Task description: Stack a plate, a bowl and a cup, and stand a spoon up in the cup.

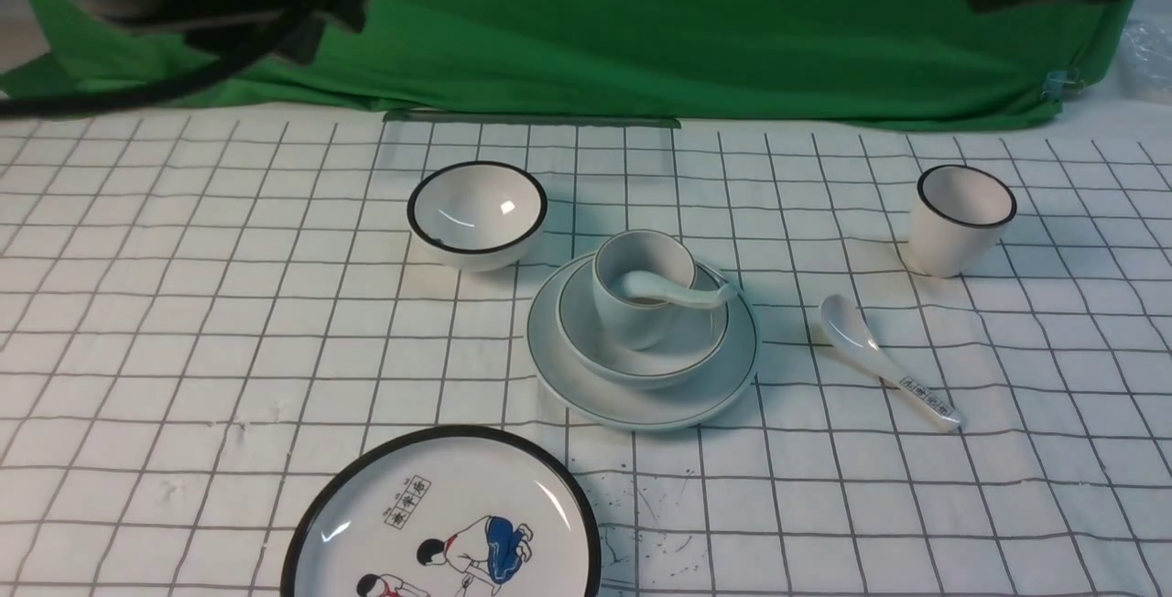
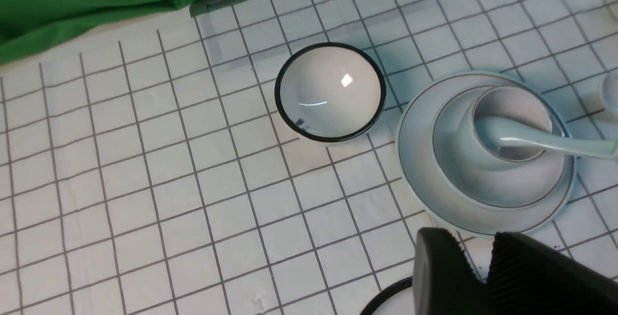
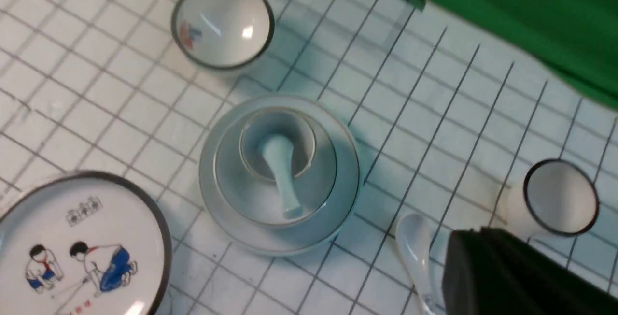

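In the middle of the table, the pale plate (image 1: 641, 407) carries the shallow bowl (image 1: 586, 327). The cup (image 1: 632, 318) stands in the bowl. The plain white spoon (image 1: 682, 292) leans in the cup, its handle over the rim toward the right. My left gripper (image 2: 475, 242) hangs high above the cloth, off to the left of the plate (image 2: 415, 170); its fingertips stand slightly apart with nothing between them. My right gripper (image 3: 470, 237) is shut and empty, raised off to the right of the stack (image 3: 280, 175).
A black-rimmed bowl (image 1: 476, 212) sits behind the stack on the left, and a black-rimmed cup (image 1: 963, 220) at the far right. A spoon with writing (image 1: 884, 363) lies right of the plate. The cartoon plate (image 1: 449, 524) is at the front edge. Green cloth (image 1: 687, 20) closes the back.
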### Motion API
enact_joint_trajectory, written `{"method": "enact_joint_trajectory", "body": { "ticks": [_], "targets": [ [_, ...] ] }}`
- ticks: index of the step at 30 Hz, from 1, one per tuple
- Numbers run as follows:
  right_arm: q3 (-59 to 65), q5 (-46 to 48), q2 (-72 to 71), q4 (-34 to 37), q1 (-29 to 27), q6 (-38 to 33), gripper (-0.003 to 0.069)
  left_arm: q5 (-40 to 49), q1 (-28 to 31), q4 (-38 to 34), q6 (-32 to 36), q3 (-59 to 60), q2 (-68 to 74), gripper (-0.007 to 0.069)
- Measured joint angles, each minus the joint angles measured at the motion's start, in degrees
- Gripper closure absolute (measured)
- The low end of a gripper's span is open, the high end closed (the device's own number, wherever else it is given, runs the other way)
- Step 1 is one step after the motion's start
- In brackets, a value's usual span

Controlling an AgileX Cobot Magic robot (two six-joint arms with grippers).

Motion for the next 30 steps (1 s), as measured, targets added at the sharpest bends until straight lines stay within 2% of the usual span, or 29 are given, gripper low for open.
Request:
{"method": "enact_joint_trajectory", "body": {
  "ticks": [1, 7, 10, 11, 13, 15, 19, 30],
  "targets": [
    [2.95, -2.43, -2.04, 0.00, 0.00, 0.18, 0.0634, -0.36, 0.00, 0.00, -0.13, 1.22, -1.10, 0.0468],
    [39.35, -32.12, -36.14, -1.17, 0.00, 1.64, 0.0634, -15.73, 0.00, -0.26, -5.29, 26.48, -21.78, 0.0468],
    [55.45, -44.54, -50.27, -1.17, 0.00, 1.67, 0.0636, -26.90, 0.00, -0.52, -8.32, 38.72, -31.45, 0.0468],
    [57.46, -46.08, -51.04, -1.17, 0.00, 1.67, 0.0636, -26.90, 0.00, -0.60, -8.32, 39.50, -32.08, 0.0468],
    [68.33, -55.29, -59.80, -1.17, 0.00, 1.83, 0.0636, -34.53, 0.00, -0.87, -11.06, 48.73, -39.66, 0.0468],
    [74.09, -59.88, -63.57, -1.17, 0.00, 1.81, 0.0636, -37.74, 0.00, -0.87, -12.00, 52.96, -43.23, 0.0468],
    [81.98, -68.40, -70.42, -1.17, 0.00, 2.65, 0.0630, -43.75, 0.00, -0.87, -13.23, 61.58, -50.96, 0.0468],
    [82.73, -72.23, -71.77, -1.17, 0.00, 4.60, 0.0580, -45.03, 0.00, -0.87, -13.36, 64.21, -54.76, 0.0461]
  ]
}}
